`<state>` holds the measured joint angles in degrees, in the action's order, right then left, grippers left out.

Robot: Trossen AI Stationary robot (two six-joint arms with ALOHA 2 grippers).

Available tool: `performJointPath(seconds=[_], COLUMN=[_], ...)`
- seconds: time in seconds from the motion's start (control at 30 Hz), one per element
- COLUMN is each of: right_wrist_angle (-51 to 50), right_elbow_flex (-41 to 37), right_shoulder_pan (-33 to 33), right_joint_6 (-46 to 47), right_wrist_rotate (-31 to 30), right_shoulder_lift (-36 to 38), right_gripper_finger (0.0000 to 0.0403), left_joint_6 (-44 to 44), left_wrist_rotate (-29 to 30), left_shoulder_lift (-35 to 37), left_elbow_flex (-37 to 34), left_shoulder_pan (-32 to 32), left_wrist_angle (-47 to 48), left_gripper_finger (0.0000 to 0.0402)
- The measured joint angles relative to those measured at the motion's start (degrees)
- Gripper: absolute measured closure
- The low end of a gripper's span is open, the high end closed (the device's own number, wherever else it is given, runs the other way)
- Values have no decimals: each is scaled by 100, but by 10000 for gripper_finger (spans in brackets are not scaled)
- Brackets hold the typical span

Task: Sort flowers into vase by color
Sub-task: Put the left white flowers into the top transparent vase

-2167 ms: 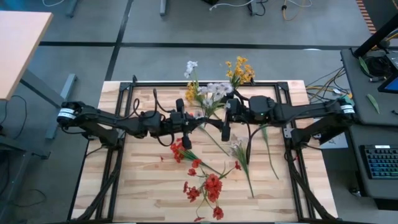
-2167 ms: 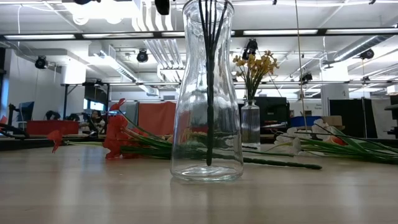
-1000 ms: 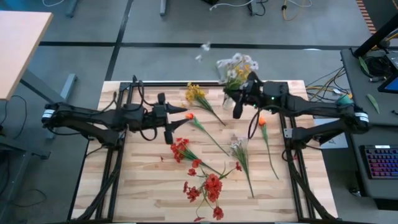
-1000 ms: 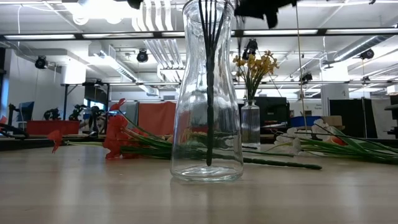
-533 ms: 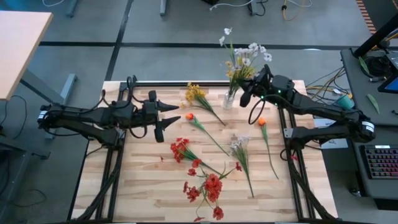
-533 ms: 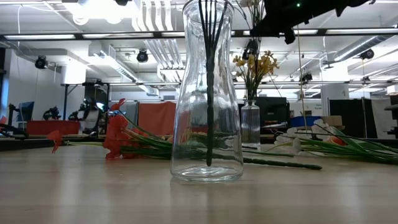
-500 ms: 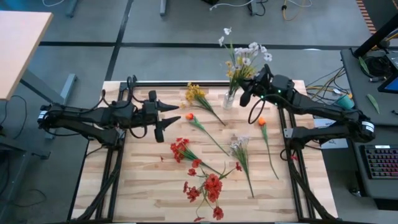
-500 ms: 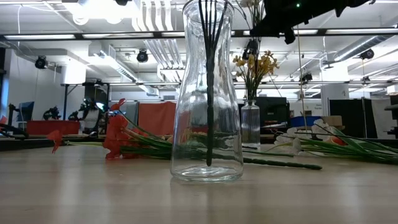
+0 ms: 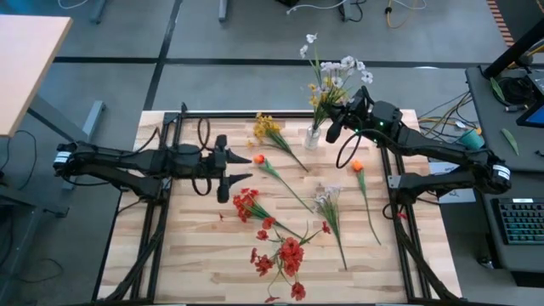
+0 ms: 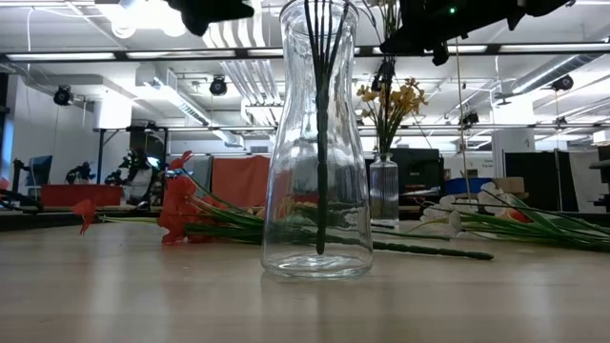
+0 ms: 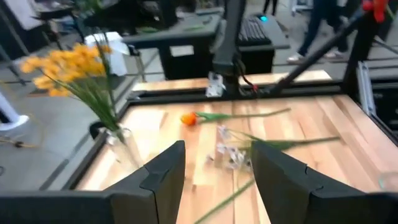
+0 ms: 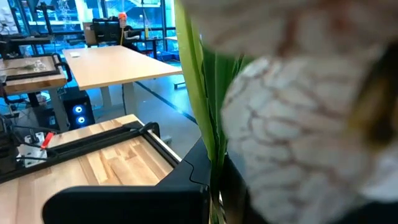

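Note:
A small glass vase (image 9: 313, 136) stands at the table's far edge and holds yellow and white flowers (image 9: 331, 76). My right gripper (image 9: 334, 129) is beside it, shut on the white flower spray (image 12: 292, 124). My left gripper (image 9: 223, 170) is open and empty, left of an orange flower (image 9: 259, 160); its fingers (image 11: 168, 171) frame the table. A yellow spray (image 9: 269, 129), a white spray (image 9: 324, 201), another orange flower (image 9: 358, 167) and red flowers (image 9: 287, 253) lie flat on the wood. A bigger glass vase (image 10: 319, 152) with dark stems stands close in the low view. My right gripper holds the white spray by its green stems (image 12: 208, 143), a little above the small vase's mouth. The fingers come level from the table's right side and lie across the stems. The spray stands nearly upright, with its blossoms above the gripper. The blossoms hide the fingertips in the wrist view.
The black frame rails (image 9: 161, 212) run along the table's left, right and far edges. Cables (image 9: 344, 153) hang from the right arm. Bare wood (image 9: 195, 255) lies at the near left.
My right gripper has gone toward the far edge with the white spray. It has tipped the spray upright beside the yellow flowers at the small vase. My left gripper has drawn back toward the table's left, then come a little right again, and has opened.

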<state>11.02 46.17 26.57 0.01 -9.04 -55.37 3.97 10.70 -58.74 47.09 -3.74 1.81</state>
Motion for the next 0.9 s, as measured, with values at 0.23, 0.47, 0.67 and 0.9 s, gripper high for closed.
performJointPath(seconds=[0.23, 0.47, 0.67, 0.9], right_wrist_angle=[1, 138, 171, 171], right_elbow_flex=[-48, -135, -182, -270], right_shoulder_pan=[0, 0, 0, -2], right_joint_6=[34, 22, -5, -16], right_wrist_rotate=[0, -2, -1, 0], right_shoulder_lift=[0, 0, 0, 0], right_gripper_finger=[393, 393, 393, 393], left_joint_6=[53, 200, 387, 454], left_wrist_rotate=[-863, -883, -1484, -1926], left_shoulder_lift=[-277, -697, -1084, -1629], left_elbow_flex=[-532, -769, -739, -738], left_shoulder_pan=[624, 1022, 1127, 1526], left_wrist_angle=[-986, -1673, -2050, -2718], left_gripper_finger=[233, 233, 233, 233])
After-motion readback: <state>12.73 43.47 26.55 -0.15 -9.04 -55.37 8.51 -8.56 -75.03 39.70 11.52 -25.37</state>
